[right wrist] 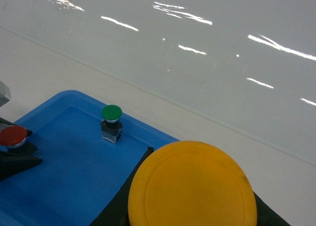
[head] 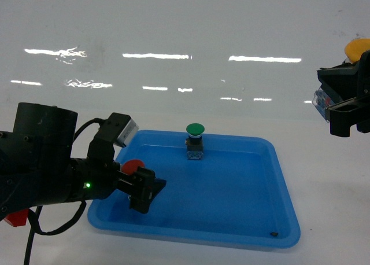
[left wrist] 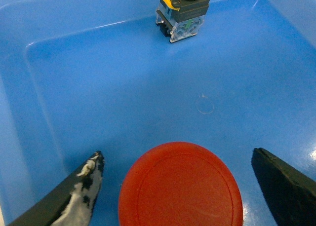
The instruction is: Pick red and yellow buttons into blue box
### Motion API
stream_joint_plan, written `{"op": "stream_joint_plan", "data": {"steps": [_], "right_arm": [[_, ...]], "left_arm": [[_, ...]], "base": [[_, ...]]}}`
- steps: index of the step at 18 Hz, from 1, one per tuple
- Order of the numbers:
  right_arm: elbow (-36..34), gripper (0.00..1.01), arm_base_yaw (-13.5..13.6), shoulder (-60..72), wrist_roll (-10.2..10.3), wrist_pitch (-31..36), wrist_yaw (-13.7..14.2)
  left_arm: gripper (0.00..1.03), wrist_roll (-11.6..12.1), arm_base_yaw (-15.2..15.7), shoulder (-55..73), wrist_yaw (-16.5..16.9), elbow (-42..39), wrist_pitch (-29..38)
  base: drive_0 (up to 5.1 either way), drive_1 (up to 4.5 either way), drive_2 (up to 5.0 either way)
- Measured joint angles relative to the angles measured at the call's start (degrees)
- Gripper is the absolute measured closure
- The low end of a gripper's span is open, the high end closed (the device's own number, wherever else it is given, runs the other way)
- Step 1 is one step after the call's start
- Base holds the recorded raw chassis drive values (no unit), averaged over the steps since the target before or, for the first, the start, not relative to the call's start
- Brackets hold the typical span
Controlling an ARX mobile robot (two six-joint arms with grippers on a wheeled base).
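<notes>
Your left claw (head: pixel 144 197) is down in the shallow blue tray (head: pixel 243 230), spread wide around the red button (head: pixel 134 166), with a gap on each side. Your right claw (head: pixel 347 117) is up high, past the tray's right side, squeezing the yellow button (right wrist: pixel 192 186). The green button (head: pixel 195 140) stands at the back of the tray.
</notes>
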Motion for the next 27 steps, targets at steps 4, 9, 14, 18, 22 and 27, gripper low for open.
{"op": "stream_joint_plan", "data": {"steps": [4, 9, 14, 18, 22, 27], "right_arm": [[0.00, 0.75, 0.00, 0.00, 0.00, 0.00, 0.00], [0.00, 0.75, 0.00, 0.00, 0.00, -0.02, 0.00], [0.00, 0.75, 0.00, 0.00, 0.00, -0.02, 0.02], [0.00, 0.75, 0.00, 0.00, 0.00, -0.02, 0.00], [0.00, 0.75, 0.00, 0.00, 0.00, 0.00, 0.00], [0.00, 0.75, 0.00, 0.00, 0.00, 0.00, 0.00]], "left_arm": [[0.53, 0.22, 0.00, 0.00, 0.00, 0.00, 0.00], [0.78, 0.70, 0.00, 0.00, 0.02, 0.09, 0.09], [0.78, -0.79, 1.88, -6.84, -0.72, -5.31, 1.97], [0.78, -3.43, 6.32, -22.36, -2.10, -10.25, 2.71], [0.78, -7.10, 7.30, -37.24, -2.97, -14.49, 0.00], [0.78, -11.52, 7.30, -55.65, -3.13, -19.63, -3.98]], "base": [[0.0, 0.00, 0.0], [0.0, 0.00, 0.0], [0.0, 0.00, 0.0], [0.0, 0.00, 0.0], [0.0, 0.00, 0.0], [0.0, 0.00, 0.0]]}}
